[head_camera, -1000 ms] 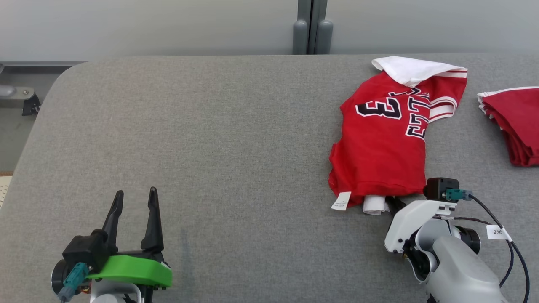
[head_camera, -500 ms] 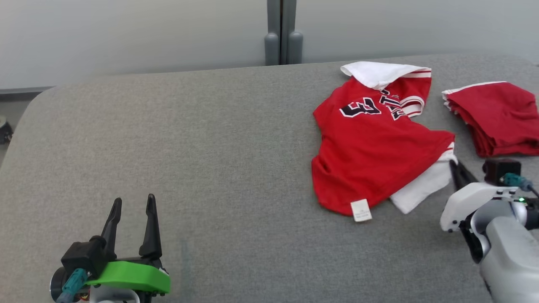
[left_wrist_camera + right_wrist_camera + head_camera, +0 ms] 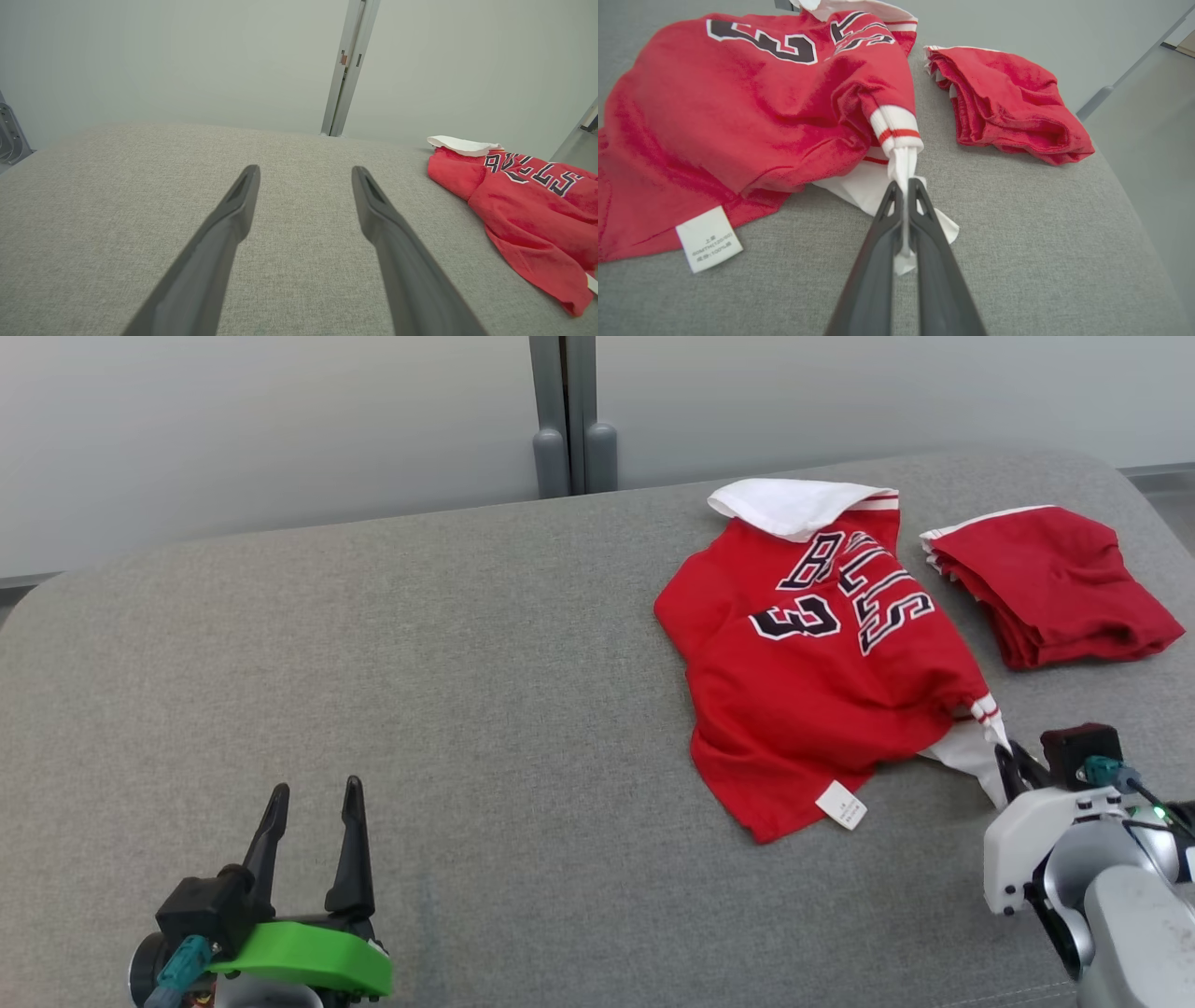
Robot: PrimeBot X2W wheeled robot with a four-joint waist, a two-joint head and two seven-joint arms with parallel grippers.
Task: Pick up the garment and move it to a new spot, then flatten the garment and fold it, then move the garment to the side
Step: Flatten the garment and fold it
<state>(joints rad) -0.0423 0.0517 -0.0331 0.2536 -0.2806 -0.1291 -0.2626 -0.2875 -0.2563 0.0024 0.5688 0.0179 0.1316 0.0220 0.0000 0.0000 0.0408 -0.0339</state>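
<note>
my right pincer [image 3: 903, 185] is clenched on the white edge of the shirt [image 3: 822, 700], lying crumpled at the desk's [image 3: 467, 709] right side (left pincer [image 3: 315, 795] spread, idle). next, i'd let go of it.

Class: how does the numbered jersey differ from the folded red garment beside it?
The jersey lies loose and rumpled; the folded garment sits in a compact stack. The jersey shows black lettering and a 3; the folded garment shows none. The right tool is shut on the jersey's white edge; the folded garment is untouched. Both are red with white trim, on the grey table.
</note>
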